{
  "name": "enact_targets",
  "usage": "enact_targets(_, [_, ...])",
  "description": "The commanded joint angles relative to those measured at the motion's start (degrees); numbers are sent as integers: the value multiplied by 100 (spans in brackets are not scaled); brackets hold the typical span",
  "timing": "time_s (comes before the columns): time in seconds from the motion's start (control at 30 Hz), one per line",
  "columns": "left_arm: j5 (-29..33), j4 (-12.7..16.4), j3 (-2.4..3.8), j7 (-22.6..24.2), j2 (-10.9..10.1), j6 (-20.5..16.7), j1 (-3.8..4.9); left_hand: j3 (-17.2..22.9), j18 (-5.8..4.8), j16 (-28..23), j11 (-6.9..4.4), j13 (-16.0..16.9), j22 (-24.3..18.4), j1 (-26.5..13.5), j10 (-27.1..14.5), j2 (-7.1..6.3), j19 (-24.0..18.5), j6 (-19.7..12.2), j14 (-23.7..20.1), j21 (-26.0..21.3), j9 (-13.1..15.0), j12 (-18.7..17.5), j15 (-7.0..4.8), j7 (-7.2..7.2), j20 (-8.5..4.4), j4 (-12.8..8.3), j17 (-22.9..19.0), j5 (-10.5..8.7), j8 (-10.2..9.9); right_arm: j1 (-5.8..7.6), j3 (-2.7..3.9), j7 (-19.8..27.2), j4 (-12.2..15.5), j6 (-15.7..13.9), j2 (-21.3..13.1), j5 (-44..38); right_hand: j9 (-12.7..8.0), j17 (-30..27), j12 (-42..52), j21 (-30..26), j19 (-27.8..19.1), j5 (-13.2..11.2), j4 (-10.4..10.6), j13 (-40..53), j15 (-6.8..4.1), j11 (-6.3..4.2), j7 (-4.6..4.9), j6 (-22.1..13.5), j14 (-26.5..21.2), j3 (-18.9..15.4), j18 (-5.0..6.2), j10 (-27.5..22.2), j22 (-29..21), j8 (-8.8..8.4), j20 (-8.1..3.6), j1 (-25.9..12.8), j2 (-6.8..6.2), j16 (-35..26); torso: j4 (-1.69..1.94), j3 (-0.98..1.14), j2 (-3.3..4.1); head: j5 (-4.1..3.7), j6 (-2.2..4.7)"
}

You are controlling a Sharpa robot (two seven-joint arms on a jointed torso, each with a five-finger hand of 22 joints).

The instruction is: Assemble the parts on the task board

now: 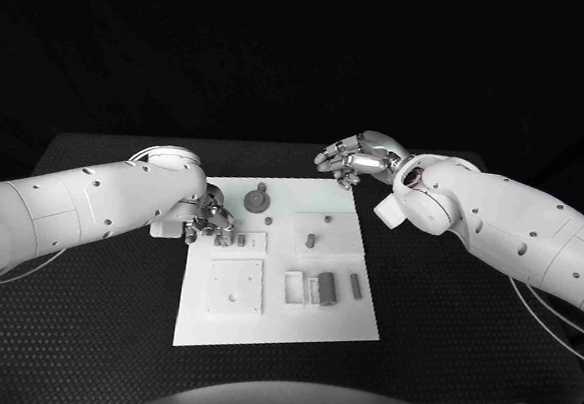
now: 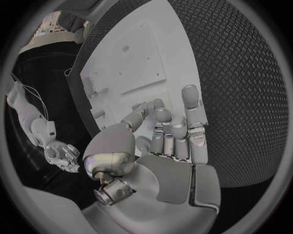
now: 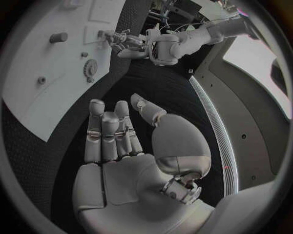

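— Well, left hand?
— Fingers curled at task board nine-o'clock edge; whether it pinches a part, cannot tell.
— Right hand?
— One o'clock, off-board; fingers loosely apart, palm bare.
— Parts?
— Gear, pegs; small, indistinct.

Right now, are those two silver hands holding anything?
Left hand: fingers part-closed, maybe holding something, at the task board's left edge.
Right hand: open, fingers apart and empty, off the board's far corner.

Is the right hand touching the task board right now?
Apart. The right wrist view shows the right hand open over black table mat, with a dark strip between its fingertips and the task board edge.
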Motion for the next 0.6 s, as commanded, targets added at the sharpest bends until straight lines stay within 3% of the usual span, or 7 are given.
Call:
enact_targets(0.03, [-57,-5,-20,67,24,-27,-42,34,-80,33,8,-5,139,305,42,253,-21,78,31,41,7,-16,-58,52,-12,-17,9,15,13,-3,1,38,8,77,2,-10,-5,-6,27,-17,30,21,18,-10,-54,7,29,-1,1,-1,55,-16,82,-20,-16,-68,5,-19,0,1,-2,-2,0])
enact_targets(0.27, [-61,-11,-21,-1,28,196,-42,36,-80,33,7,-5,139,311,45,251,-22,81,34,44,9,-17,-58,51,-12,-20,11,15,11,-3,1,36,10,77,1,-10,-5,-7,28,-17,30,21,18,-11,-54,7,29,-1,1,-1,55,-16,82,-20,-16,-68,5,-19,1,2,-1,-1,0])
enact_targets(0.6, [-150,-83,-23,-8,21,202,-42,41,-80,29,8,-6,138,325,40,254,-32,81,29,45,10,-23,-57,52,-10,-26,13,15,5,-3,1,39,8,77,0,-10,-5,-7,29,-17,30,21,18,-11,-54,7,29,-1,1,-1,55,-16,82,-20,-16,-69,5,-19,3,-1,-2,-5,0])
